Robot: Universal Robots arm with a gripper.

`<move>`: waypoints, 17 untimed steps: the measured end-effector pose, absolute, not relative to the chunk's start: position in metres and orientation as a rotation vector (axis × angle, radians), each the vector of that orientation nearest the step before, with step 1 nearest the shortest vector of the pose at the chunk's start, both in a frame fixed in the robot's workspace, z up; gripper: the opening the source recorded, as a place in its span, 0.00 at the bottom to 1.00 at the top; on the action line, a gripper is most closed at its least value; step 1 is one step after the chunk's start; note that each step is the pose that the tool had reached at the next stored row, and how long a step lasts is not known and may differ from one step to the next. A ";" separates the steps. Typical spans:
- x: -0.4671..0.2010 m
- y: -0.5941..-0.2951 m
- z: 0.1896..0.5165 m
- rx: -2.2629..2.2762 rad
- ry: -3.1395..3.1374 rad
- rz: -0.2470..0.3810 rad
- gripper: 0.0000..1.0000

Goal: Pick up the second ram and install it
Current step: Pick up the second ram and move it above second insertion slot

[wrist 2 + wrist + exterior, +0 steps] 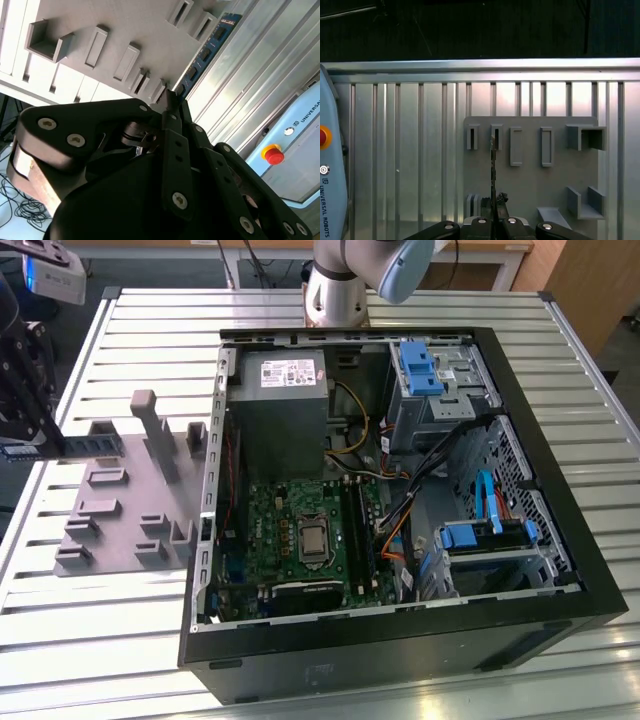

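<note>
The memory stick [207, 50] is a thin blue-green board with small black chips. It is lying across the fingertips of the hand [172, 104], which is pinching it near the middle, pressed together on the board's two flat faces. In the first wrist view the stick is showing edge-on, running from the hand out toward an upright slot on the grey tray [535, 175]. The tray is lying just under and beyond the hand on the slatted metal bench [420, 150]. The stick is riding free of the tray's posts. The open computer case [560, 570] is sitting well apart from the hand, past the far side of the tray, with the green motherboard [280, 530] and its long black slots [355, 525] lying face up inside.

The step in hand looks to be the pick-up. Doing it well is calling for a square grip and a straight lift in line with the posts — a thin board held near its middle is liable to flex or slip if twisted or dragged sideways.
</note>
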State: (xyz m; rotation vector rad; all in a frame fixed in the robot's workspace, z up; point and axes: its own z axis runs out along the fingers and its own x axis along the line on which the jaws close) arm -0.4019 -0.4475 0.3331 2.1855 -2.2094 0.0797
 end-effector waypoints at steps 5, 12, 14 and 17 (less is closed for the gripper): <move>-0.402 -0.447 0.333 2.189 -2.214 0.070 0.14; -0.402 -0.447 0.333 2.190 -2.214 0.070 0.14; -0.402 -0.448 0.334 2.190 -2.214 0.070 0.14; -0.402 -0.447 0.337 2.190 -2.214 0.070 0.14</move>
